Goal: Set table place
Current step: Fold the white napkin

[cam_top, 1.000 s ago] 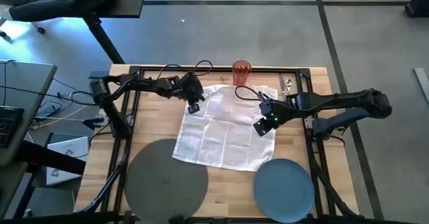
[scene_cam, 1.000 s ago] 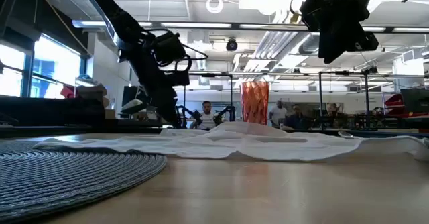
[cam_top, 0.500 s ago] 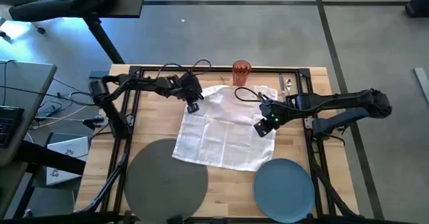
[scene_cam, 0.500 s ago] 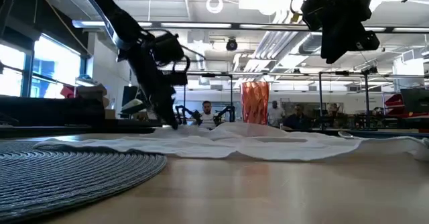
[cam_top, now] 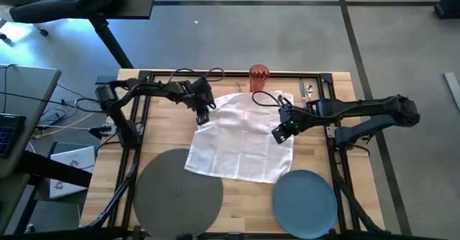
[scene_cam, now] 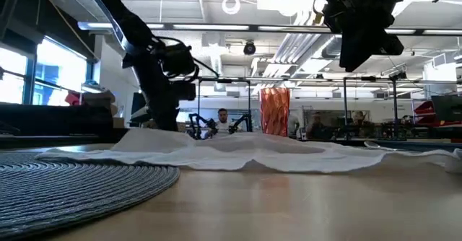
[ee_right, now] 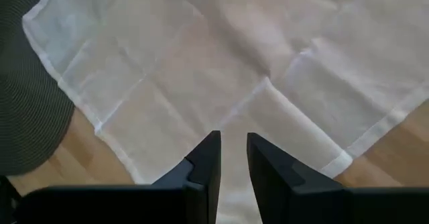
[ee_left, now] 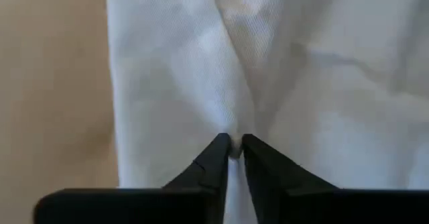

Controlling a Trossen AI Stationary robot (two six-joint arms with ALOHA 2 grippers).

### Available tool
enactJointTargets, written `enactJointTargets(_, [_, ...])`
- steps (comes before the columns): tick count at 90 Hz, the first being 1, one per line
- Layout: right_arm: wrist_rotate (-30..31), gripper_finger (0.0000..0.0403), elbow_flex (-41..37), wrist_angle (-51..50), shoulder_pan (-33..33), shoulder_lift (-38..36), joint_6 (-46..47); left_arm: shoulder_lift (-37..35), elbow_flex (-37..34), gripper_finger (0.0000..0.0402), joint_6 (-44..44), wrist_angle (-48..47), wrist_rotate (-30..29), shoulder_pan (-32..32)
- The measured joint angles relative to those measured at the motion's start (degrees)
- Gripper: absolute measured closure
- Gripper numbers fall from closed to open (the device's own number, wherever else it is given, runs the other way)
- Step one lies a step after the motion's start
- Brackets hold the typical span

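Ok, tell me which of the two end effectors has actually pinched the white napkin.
The left end effector: its fingers are shut on a raised fold of the white cloth napkin. The right end effector hovers above the napkin, gripping nothing.

On the light-wood table (cam_top: 165,136) my white napkin (cam_top: 241,143) lies unfolded and rumpled in the middle, its far left corner gathered into a raised pleat. The grey round placemat (cam_top: 178,192) sits at the near left edge, touching the napkin's near corner, with the blue plate (cam_top: 305,200) near right. The orange tumbler (cam_top: 259,77) stands upright at the far edge, the silver cutlery (cam_top: 307,92) far right.
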Motion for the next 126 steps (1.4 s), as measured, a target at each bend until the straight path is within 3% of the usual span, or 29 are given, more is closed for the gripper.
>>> enactJointTargets(16, [0.17,0.0345,0.0,-1.08,-0.01,0.0,-1.48,-1.73,0.0,0.0286,-0.55,-0.96,-0.14,-0.07])
enactJointTargets(30, [1.43,0.0345,0.0,-1.29,-1.21,0.01,-7.81,-3.1,0.02,0.0273,-2.7,-0.51,-0.24,-0.09])
enactJointTargets(53, [1.45,0.0345,0.0,-2.04,-9.33,0.04,-23.11,-1.88,0.02,0.029,-5.13,1.11,0.23,-1.37])
enactJointTargets(72, [-0.59,0.0345,0.0,-2.06,-14.33,0.04,-31.65,-1.73,0.04,0.0294,-7.61,1.91,-6.78,-3.52])
enactJointTargets(101, [-2.49,0.0345,0.0,-2.69,-15.66,0.04,-34.88,1.51,0.26,0.0332,-11.03,2.8,-7.06,-4.68])
enactJointTargets(126, [-2.54,0.0345,0.0,-3.86,-15.66,0.04,-33.05,-1.69,0.02,0.0366,-11.88,1.29,-8.88,-5.42])
